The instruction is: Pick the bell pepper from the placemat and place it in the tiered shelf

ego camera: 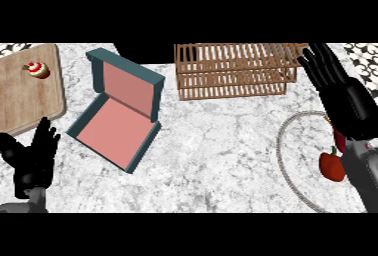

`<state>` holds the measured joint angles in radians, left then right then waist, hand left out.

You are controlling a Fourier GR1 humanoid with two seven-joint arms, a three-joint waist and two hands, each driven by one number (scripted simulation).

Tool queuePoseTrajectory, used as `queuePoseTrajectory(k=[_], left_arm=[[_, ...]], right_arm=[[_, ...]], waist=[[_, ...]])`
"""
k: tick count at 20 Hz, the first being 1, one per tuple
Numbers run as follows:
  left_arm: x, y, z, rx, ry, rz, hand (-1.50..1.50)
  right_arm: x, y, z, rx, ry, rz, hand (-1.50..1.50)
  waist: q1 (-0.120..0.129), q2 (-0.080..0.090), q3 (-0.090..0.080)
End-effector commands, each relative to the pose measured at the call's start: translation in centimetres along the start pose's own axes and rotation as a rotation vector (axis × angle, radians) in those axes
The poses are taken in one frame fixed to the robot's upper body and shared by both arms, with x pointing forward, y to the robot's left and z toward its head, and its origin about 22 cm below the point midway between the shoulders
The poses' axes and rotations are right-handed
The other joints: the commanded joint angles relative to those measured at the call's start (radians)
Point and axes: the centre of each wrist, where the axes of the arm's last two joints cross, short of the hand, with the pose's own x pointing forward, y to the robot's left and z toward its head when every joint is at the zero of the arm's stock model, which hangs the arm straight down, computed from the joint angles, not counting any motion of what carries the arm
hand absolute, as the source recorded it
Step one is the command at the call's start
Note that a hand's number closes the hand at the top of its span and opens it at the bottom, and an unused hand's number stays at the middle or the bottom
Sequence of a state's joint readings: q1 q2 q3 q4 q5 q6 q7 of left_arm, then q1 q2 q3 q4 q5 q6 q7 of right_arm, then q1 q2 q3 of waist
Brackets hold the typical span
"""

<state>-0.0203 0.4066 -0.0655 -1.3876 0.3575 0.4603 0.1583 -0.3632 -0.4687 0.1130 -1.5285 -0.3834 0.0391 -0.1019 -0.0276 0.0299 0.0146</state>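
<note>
Right hand (322, 62): You can see it far on the right, up by the right end of the tiered shelf. Its fingers are straight and spread. It holds nothing.
Right arm: It runs from the near right edge up to that hand. It passes over the placemat and hides part of it.
Bell pepper (331, 165): It is red with a little green stem. It lies on the placemat, near and to the right, just beside the arm. The hand is well apart from it.
Placemat (284, 150): It is round with a pale rim. It lies on the right side of the surface.
Tiered shelf (232, 70): It is made of wooden slats. It stands at the far side, in the middle.
Left hand (31, 155): You see it at the near left edge, fingers up and relaxed, holding nothing.
Box (118, 112): It is teal outside and pink inside, with its lid open. It lies left of the middle.
Cutting board (26, 95): It is wooden, at the far left.
Cupcake (38, 70): It sits on the cutting board.
Surface (214, 155): It is white and grey marble.
</note>
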Motion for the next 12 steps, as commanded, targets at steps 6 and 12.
queuePoseTrajectory(k=[6, 12], left_arm=[[-1.8, 0.8, 1.2, -0.078, 0.084, -0.021, 0.0], [-2.5, -0.5, 2.0, -0.256, 0.121, -0.032, 0.0]], right_arm=[[-6.5, -10.6, 16.0, -0.864, 0.175, -0.001, 1.5], [-11.7, -9.3, 31.4, -1.149, 0.508, -0.17, -1.5]], waist=[[-0.177, -0.03, 0.003], [-0.06, -0.028, -0.007]])
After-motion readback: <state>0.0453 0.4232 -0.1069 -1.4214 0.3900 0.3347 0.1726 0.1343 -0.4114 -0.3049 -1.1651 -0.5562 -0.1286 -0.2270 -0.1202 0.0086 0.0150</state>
